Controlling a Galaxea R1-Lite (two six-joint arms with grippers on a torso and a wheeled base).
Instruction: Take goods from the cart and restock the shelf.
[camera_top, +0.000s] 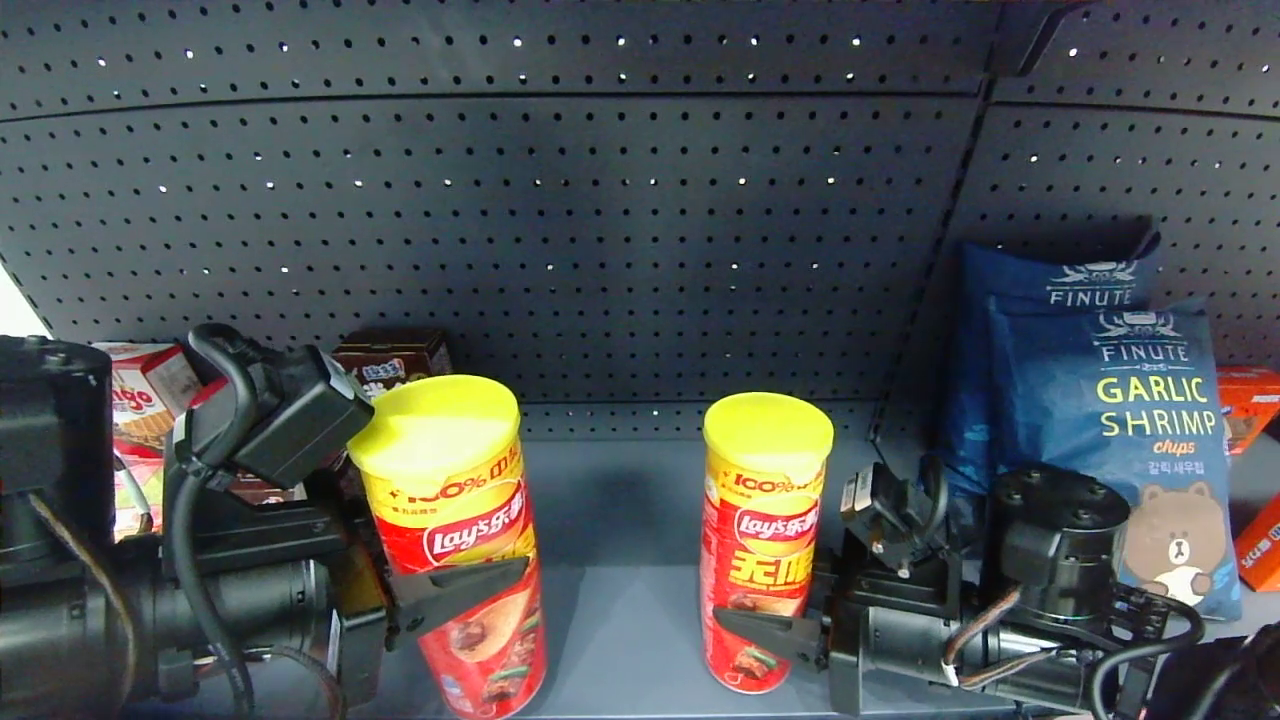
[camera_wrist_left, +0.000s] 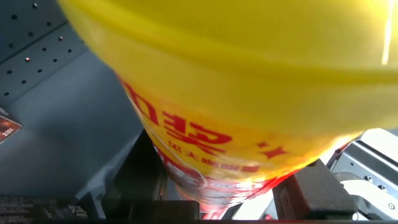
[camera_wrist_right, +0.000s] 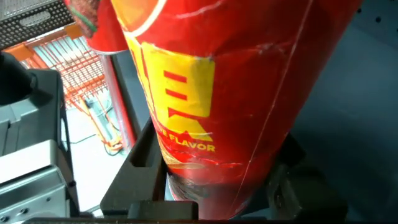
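Dark pegboard backing (camera_top: 600, 220) with a grey shelf board (camera_top: 630, 520) under it, that's the whole backdrop. Both arms come in from the sides, each with a can.

The left gripper (camera_top: 480, 590) is clamped round the lower half of the left chip can (camera_top: 470, 500), one finger (camera_top: 450, 595) across the front. That can leans a bit, yellow lid tipped toward the robot's left. In the left wrist view the can (camera_wrist_left: 236, 81) sits right between the dark fingers (camera_wrist_left: 140, 174).

The right gripper (camera_top: 760, 635) is closed low on the right chip can (camera_top: 762, 540), which stands upright mid-shelf. Can't tell if either can's base actually touches the board.

The cans are well apart. Blue chip bags (camera_top: 1150, 420) stand just right of the right can, and a brown box (camera_top: 395, 355) sits behind the left one. The orange wire cart (camera_wrist_right: 81, 68) shows in the right wrist view.
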